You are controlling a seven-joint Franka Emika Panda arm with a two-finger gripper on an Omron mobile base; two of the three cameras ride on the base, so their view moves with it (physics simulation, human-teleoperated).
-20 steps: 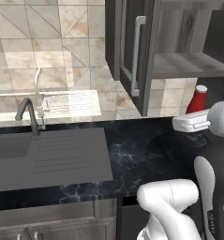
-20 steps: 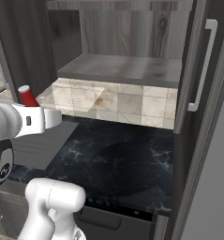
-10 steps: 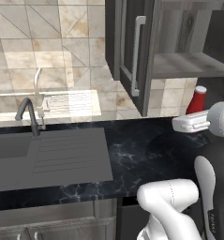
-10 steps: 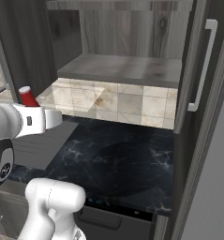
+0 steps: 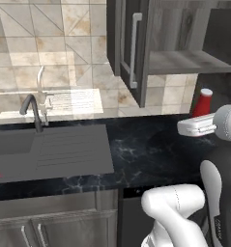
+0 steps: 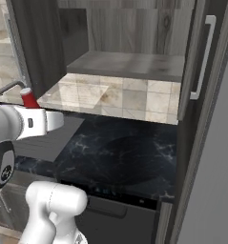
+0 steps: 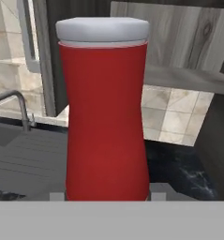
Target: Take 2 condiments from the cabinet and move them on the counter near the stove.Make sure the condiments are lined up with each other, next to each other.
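Behind the claw (image 7: 108, 197), red bottle's (image 7: 106, 117) base hidden

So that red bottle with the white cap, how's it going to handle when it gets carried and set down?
The red bottle looks rigid, so it probably won't flex. Its sides look smooth and narrow toward the middle, so it could slip in the pincer. It's tall and slim, so it may tip when set on the counter.

Upright red bottle (image 7: 104, 112), white cap, above black counter (image 5: 151, 149).
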